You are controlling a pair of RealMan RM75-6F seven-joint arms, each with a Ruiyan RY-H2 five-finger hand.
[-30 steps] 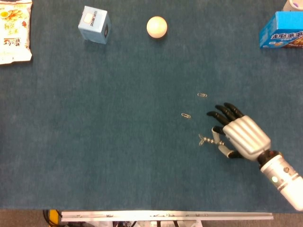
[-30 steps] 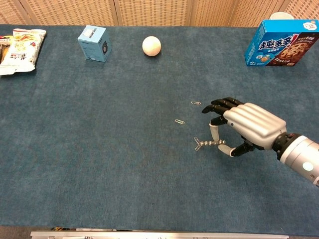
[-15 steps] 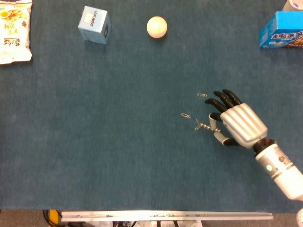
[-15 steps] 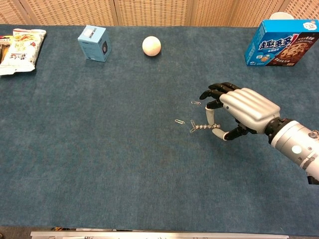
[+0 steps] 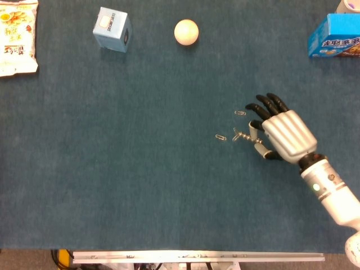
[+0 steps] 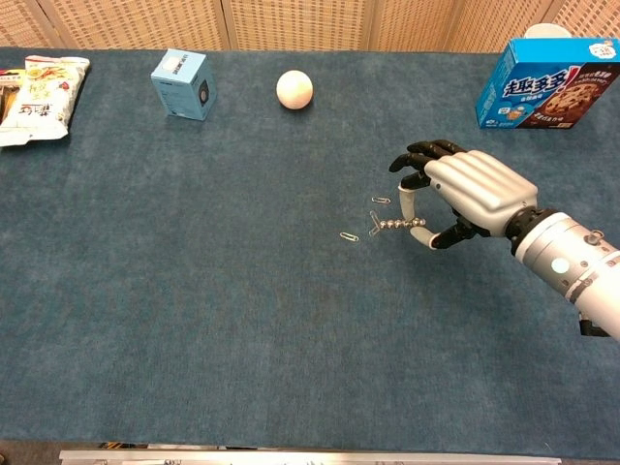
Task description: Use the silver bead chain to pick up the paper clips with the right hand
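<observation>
The right hand (image 6: 470, 192) pinches the short silver bead chain (image 6: 395, 224), its tip between two small wire paper clips (image 6: 349, 236). Best to lower slowly, touching each clip squarely.

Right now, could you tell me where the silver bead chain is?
The right hand pinches the silver bead chain, right of centre, its free end between two loose paper clips.

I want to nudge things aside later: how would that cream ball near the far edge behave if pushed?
The ball looks round and smooth, so it would probably roll freely at a light touch. The table seems covered in flat blue cloth, which may slow it somewhat. Nothing stands close beside it, so it could travel.
</observation>
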